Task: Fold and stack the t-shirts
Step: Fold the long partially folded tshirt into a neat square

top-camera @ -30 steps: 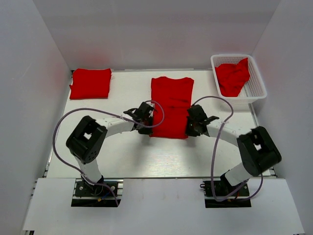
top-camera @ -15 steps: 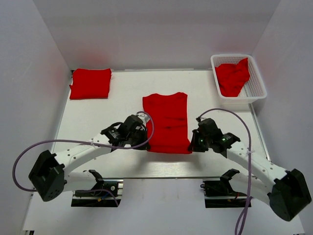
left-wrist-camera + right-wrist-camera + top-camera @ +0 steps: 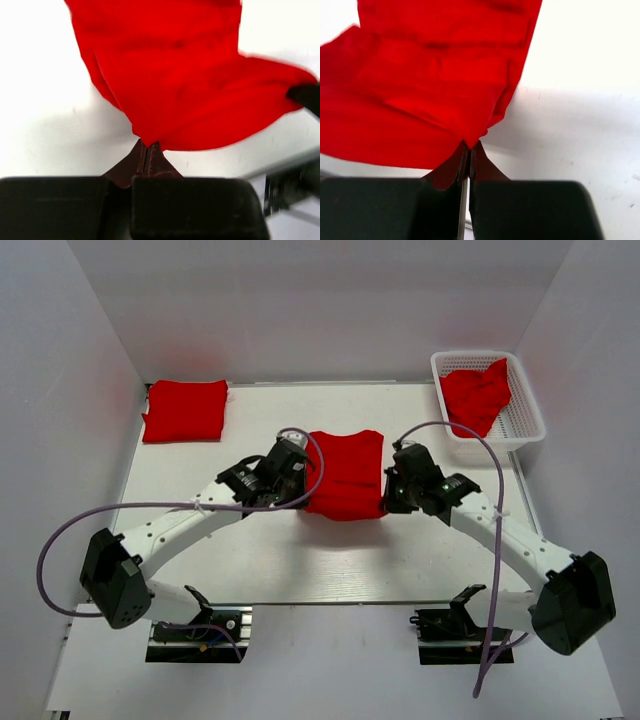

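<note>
A red t-shirt (image 3: 345, 472) lies in the middle of the table, its near part lifted and doubled over toward the far end. My left gripper (image 3: 303, 483) is shut on its left near corner; the cloth (image 3: 175, 80) hangs from the closed tips (image 3: 148, 146). My right gripper (image 3: 388, 485) is shut on the right near corner, where the same shirt (image 3: 430, 85) bunches above the tips (image 3: 470, 145). A folded red t-shirt (image 3: 185, 410) rests at the far left. Another crumpled red t-shirt (image 3: 475, 397) sits in the basket.
The white mesh basket (image 3: 528, 420) stands at the far right corner. White walls enclose the table on three sides. Both arms stretch out over the near half of the table, purple cables looping beside them.
Both grippers have carried the shirt's near edge up and toward the far end, so the shirt now looks shorter. Before that they had drawn the shirt toward the near side.
</note>
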`<state>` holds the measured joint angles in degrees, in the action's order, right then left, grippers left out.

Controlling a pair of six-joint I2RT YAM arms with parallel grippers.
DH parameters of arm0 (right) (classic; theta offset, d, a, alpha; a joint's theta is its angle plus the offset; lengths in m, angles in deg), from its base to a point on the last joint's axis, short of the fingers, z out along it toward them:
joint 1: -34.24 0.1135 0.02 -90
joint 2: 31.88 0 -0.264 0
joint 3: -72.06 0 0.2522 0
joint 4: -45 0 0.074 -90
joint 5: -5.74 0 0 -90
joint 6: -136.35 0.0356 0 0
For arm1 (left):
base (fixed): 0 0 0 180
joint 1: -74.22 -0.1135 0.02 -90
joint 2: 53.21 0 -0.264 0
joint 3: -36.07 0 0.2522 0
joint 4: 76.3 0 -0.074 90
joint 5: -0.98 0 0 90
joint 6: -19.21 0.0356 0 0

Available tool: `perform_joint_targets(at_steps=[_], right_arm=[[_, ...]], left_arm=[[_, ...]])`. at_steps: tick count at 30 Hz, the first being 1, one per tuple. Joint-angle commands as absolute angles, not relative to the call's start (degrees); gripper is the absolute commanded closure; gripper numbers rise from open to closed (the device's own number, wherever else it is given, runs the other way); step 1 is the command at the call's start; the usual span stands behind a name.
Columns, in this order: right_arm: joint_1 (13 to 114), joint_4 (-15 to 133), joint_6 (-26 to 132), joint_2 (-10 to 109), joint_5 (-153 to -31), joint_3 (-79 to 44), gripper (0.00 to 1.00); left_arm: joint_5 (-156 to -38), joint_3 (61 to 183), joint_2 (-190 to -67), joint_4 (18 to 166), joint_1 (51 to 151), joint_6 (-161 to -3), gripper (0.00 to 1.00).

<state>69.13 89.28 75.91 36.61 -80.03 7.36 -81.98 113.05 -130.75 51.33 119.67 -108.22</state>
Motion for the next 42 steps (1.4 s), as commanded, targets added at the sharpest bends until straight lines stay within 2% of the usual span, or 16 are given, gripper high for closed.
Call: perform_joint_targets(at_steps=[1, 7, 15, 42], right_arm=[[68.5, 87.9, 74.5, 39.3, -73.1, 1.7, 1.0], [66.9, 87.6, 73.2, 45.4, -70.8, -5.9, 1.0], [63.6, 88.2, 70.9, 53.1, -71.0, -13.6, 1.0], [56.1, 85.1, 67.6, 73.8, -78.0, -30.3, 1.0]], left_arm=[[-72.6, 120.8, -135.0, 47.1, 118.9, -109.4, 1.0], [-70.0, 130.7, -143.6, 44.6, 116.5, -108.8, 1.0], [-69.4, 137.6, -150.4, 44.6, 111.6, -107.8, 1.0], [-75.3, 150.1, -165.6, 49.5, 102.4, -102.4, 1.0]])
